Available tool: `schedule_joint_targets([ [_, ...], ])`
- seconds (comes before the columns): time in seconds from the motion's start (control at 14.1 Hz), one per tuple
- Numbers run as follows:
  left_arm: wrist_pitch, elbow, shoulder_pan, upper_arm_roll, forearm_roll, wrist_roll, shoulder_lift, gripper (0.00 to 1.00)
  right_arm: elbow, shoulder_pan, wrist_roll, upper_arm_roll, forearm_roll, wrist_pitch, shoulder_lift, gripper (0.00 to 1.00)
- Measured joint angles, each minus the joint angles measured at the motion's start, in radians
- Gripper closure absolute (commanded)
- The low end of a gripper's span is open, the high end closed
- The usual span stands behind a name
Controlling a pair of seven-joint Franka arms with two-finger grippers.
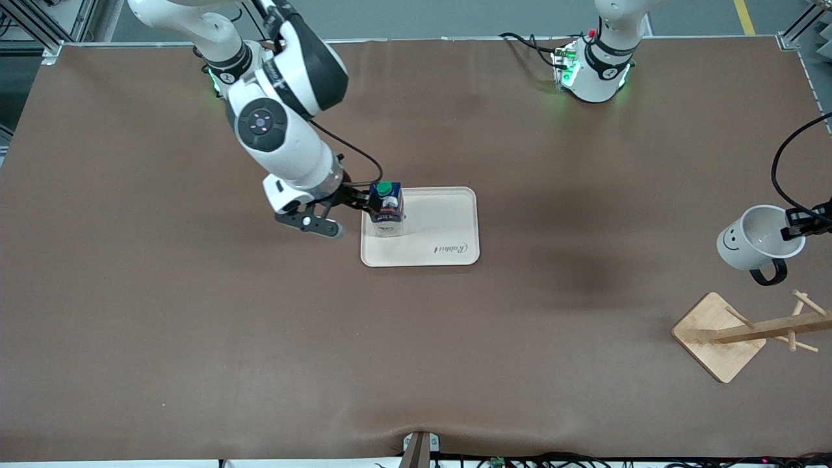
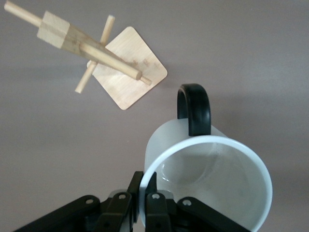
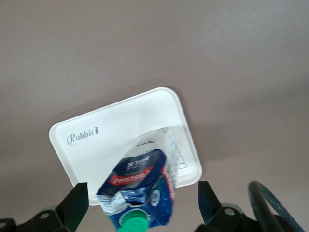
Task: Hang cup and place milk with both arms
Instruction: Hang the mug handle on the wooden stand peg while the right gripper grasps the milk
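The milk, a dark blue carton with a green cap, stands upright on the cream tray, at the tray's edge toward the right arm's end. My right gripper is open, its fingers wide apart on either side of the carton and not touching it; the right wrist view shows the carton between them on the tray. My left gripper is shut on the rim of the white cup, holding it tilted in the air beside the wooden rack. The left wrist view shows the gripper, the cup and its black handle.
The wooden rack has a square base and a post with pegs; it stands near the left arm's end of the brown table. A black cable hangs above the cup.
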State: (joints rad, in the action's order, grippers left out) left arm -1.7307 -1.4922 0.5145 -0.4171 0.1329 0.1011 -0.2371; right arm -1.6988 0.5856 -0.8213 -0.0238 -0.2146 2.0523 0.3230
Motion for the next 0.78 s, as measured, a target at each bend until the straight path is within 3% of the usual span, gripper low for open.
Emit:
schedule_joint_targets([
  [0.78, -0.087, 0.029, 0.056, 0.0, -0.002, 0.23, -0.064, 1.0, 0.0, 0.097, -0.032, 0.002, 0.013, 0.039, 0.075, 0.0],
])
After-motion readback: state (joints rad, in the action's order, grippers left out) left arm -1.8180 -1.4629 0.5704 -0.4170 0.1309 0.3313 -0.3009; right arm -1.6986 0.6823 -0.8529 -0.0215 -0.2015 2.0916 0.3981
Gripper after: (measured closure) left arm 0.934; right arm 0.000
